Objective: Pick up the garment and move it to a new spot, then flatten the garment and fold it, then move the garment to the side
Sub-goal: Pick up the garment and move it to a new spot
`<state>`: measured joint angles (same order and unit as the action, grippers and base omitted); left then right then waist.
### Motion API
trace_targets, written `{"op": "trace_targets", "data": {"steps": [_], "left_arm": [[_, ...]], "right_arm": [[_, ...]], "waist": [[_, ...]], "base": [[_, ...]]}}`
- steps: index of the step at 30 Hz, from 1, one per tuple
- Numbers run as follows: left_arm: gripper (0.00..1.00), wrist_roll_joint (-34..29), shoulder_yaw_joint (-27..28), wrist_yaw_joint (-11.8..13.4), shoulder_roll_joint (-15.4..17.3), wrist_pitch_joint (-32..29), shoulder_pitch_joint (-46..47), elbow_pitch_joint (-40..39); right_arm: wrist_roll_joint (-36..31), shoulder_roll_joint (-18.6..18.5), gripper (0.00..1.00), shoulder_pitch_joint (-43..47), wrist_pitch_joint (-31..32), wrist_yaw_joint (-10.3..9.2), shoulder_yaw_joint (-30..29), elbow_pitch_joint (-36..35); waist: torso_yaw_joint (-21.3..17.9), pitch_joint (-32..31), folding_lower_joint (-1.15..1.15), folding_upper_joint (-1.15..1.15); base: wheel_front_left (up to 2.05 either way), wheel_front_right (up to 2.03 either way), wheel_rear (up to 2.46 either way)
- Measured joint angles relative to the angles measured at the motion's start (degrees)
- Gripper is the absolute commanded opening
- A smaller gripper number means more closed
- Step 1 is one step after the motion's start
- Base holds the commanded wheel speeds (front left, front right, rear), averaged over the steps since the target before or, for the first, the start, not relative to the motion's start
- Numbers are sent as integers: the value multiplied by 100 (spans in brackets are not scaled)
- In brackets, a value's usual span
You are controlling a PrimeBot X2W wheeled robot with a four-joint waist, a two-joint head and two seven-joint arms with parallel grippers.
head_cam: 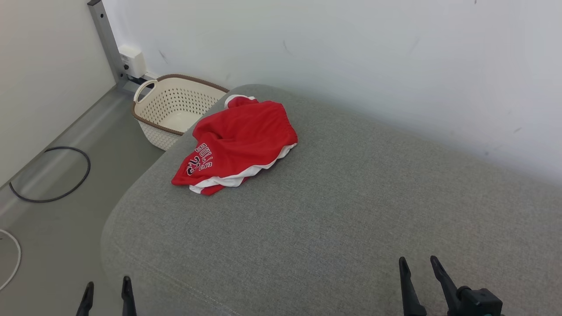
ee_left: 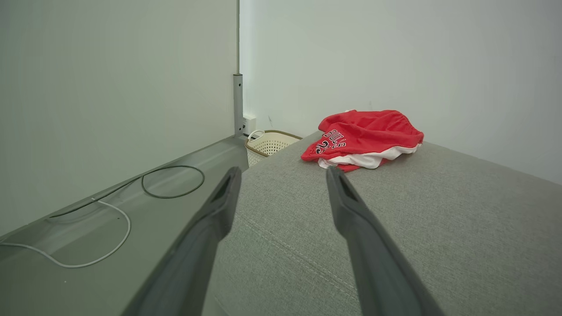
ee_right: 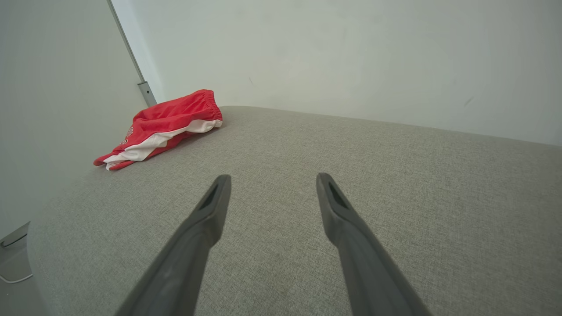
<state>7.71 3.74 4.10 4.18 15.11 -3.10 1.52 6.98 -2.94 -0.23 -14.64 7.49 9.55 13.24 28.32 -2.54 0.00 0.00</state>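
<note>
A cream perforated basket [head_cam: 154, 134] with a brown rim and a looped handle stands on the grey floor [head_cam: 66, 228] at about 10 o'clock in the head view, tucked against the far left corner of the grey upholstered cushion [head_cam: 351, 210]; its pale inner wall and bottom are what can be seen of its inside. The garment [head_cam: 239, 140], red shorts with white trim and "BULLS 23" printed on them, lies crumpled on the cushion at about 11 o'clock, its far end at the cushion's rounded edge just beside the basket's rim. The cushion's left edge curves down to the floor, where a black cable loop [head_cam: 89, 166] lies at 9 o'clock and a white cable [head_cam: 17, 252] at 8 o'clock. Along the far side the cushion meets the pale wall [head_cam: 351, 52]. From the centre out to 3 and 5 o'clock the grey fabric is open. The left hand [head_cam: 108, 283] sits at 7 o'clock over the cushion's near left edge, fingers spread wide and holding nothing. The right hand [head_cam: 417, 260] sits at 5 o'clock above the cushion, likewise spread wide and holding nothing, well apart from the garment.
</note>
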Motion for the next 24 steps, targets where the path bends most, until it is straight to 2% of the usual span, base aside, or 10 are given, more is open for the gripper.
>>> {"op": "trace_targets", "data": {"steps": [4,10,17,24], "left_arm": [[100,142,96,-57,5,0,180,7],[100,471,212,-349,202,-16,975,196],[100,798,590,-502,808,-208,2254,658],[100,1062,721,-624,1230,-660,3259,1355]], "right_arm": [[4,2,100,-55,0,0,178,-22],[13,9,100,-333,2,0,598,-79],[43,9,100,-725,0,0,1047,-88],[81,10,100,-1011,-9,0,1287,-103]], "waist": [[-126,5,0,0],[-509,112,0,0],[-1150,339,0,0],[-1776,578,1,1]], "base": [[0,0,0],[0,0,0],[0,0,0],[0,0,0]]}}
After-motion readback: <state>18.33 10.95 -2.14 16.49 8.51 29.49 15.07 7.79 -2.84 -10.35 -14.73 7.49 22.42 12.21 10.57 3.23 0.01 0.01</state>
